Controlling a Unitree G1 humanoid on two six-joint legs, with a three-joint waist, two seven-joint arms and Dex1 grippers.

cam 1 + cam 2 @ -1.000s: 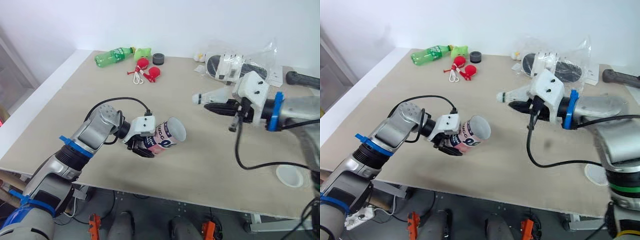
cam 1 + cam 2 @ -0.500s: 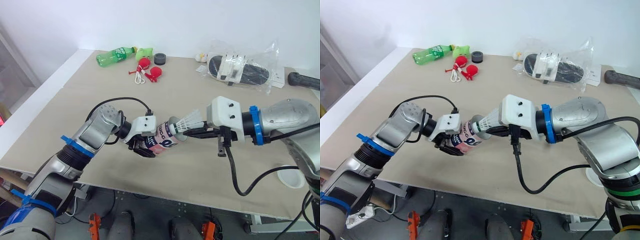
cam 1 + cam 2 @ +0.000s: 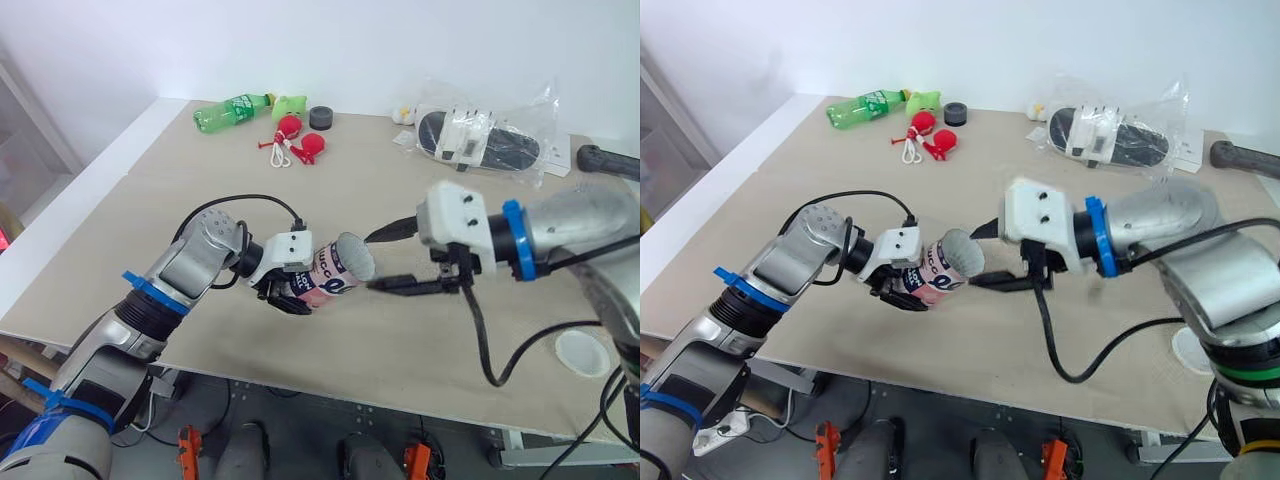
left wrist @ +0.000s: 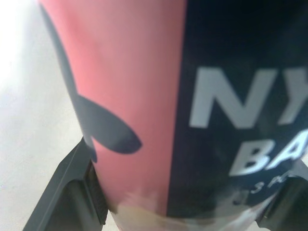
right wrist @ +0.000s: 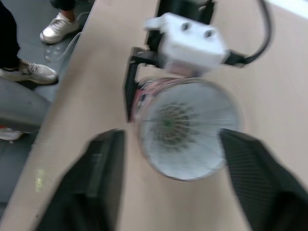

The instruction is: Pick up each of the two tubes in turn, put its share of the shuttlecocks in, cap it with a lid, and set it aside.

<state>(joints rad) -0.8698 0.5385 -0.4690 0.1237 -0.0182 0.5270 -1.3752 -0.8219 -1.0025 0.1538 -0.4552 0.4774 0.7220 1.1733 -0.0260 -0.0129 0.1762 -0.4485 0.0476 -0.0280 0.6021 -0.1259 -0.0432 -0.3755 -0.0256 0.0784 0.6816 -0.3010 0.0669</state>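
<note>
The left arm reached in from the lower left, elbow bent, with its wrist turned toward the robot's right. The left gripper had its jaws clamped on the tube, holding it tilted with the mouth facing right. The right arm lay across from the right, forearm level. The right gripper pointed at the left gripper, its jaws spread wide apart and holding nothing.

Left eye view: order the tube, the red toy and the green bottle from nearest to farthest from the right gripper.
1. tube: directly in front of the right gripper, with its open mouth facing the gripper.
2. red toy: on the far part of the table, toward the left.
3. green bottle: farther left than the red toy, by the table's far edge.
</note>
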